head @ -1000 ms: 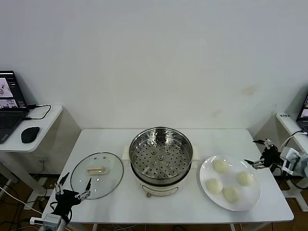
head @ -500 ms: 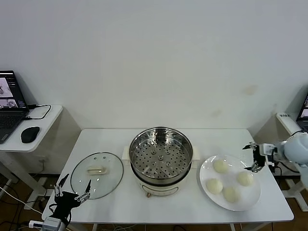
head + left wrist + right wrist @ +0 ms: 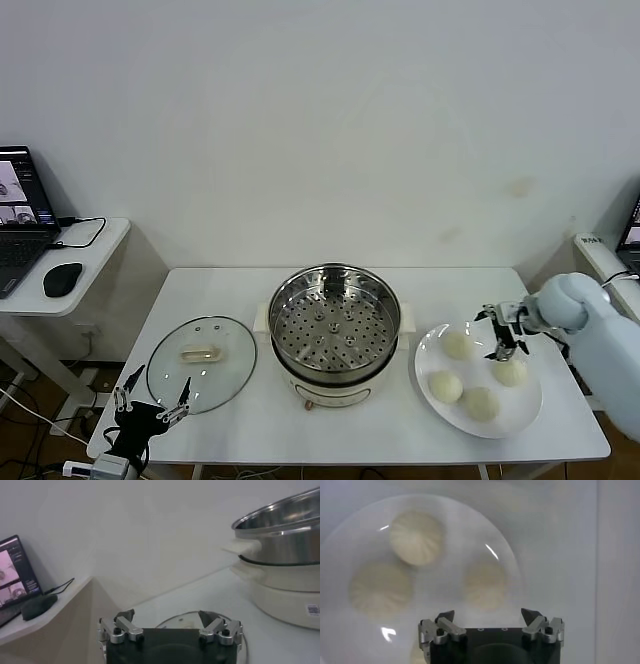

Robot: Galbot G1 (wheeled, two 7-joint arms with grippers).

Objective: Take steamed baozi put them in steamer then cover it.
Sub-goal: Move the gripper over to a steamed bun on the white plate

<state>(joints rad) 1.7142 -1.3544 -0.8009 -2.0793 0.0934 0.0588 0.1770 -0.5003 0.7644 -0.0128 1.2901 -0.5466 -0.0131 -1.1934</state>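
Several pale steamed baozi lie on a white plate (image 3: 527, 408) at the table's right; the nearest to my right gripper are one (image 3: 457, 345) and another (image 3: 510, 372). The shiny perforated steamer (image 3: 334, 320) stands mid-table on its cream pot base, uncovered and empty. The glass cover (image 3: 201, 350) lies flat to its left. My right gripper (image 3: 500, 333) hovers open above the plate's far side, between those two baozi. In the right wrist view the right gripper (image 3: 488, 615) holds nothing, with a baozi (image 3: 485, 585) just ahead. My left gripper (image 3: 152, 410) waits open at the table's front-left edge.
The white table (image 3: 330, 420) has bare room in front of the steamer. A side desk at the far left carries a laptop (image 3: 20, 215) and a mouse (image 3: 62, 280). In the left wrist view the steamer (image 3: 280, 535) rises beside the left gripper (image 3: 170, 617).
My right gripper has come in from beyond the table's right edge to above the plate. The left gripper has stayed almost still near the front edge.
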